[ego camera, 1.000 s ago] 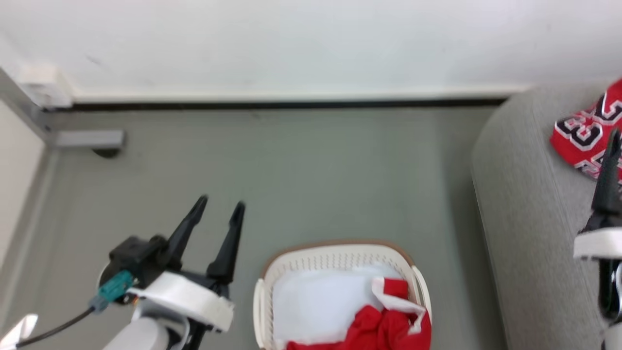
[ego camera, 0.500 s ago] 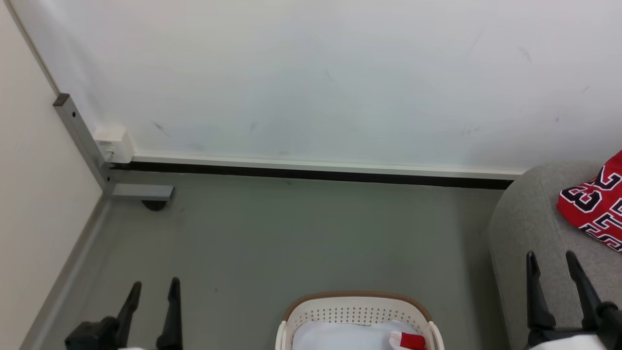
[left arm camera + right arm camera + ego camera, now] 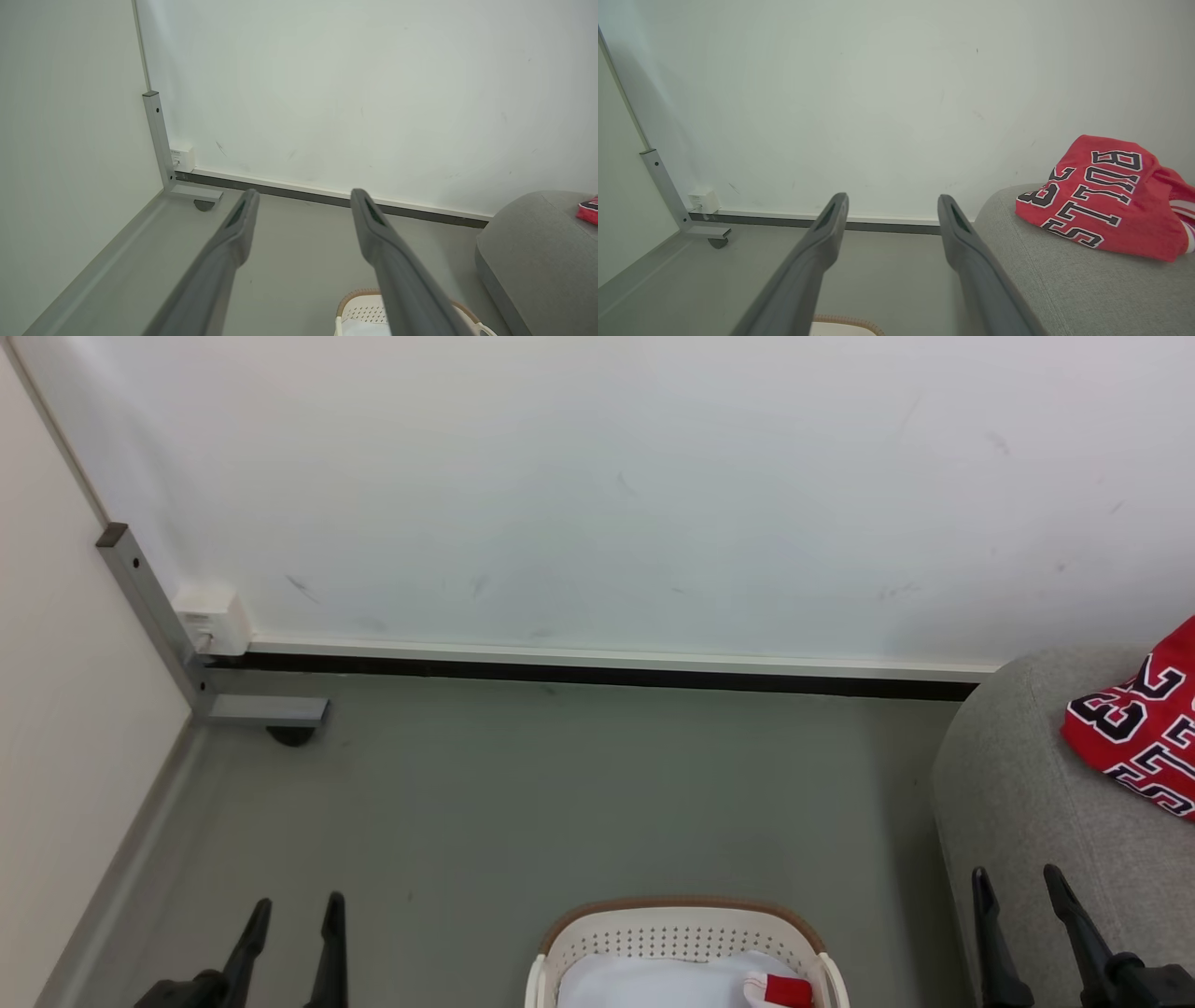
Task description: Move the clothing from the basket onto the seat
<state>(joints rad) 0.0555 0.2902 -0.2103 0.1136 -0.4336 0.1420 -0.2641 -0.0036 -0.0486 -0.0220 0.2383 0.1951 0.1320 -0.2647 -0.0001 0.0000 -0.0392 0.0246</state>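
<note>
A red jersey (image 3: 1144, 733) with black white-outlined letters and the number 23 lies on the grey seat (image 3: 1027, 803) at the right; the right wrist view has the jersey (image 3: 1106, 196) on the seat (image 3: 1064, 284) too. The white basket (image 3: 686, 943) with a brown rim stands on the floor at the bottom centre, holding a pale cushion (image 3: 644, 980) and a bit of red clothing (image 3: 789, 991). My left gripper (image 3: 294, 907) is open at the lower left, empty. Also empty, my right gripper (image 3: 1016, 877) is open at the seat's front edge.
A white wall with a dark baseboard (image 3: 597, 672) runs across the back. A metal post with a foot (image 3: 252, 709) and a small white box (image 3: 210, 616) stand in the left corner. Grey floor (image 3: 560, 803) lies between wall and basket.
The camera has tilted up, so the basket slid to the bottom edge. My right gripper has come back from the jersey to the seat's front edge, open; both grippers sit lower in view.
</note>
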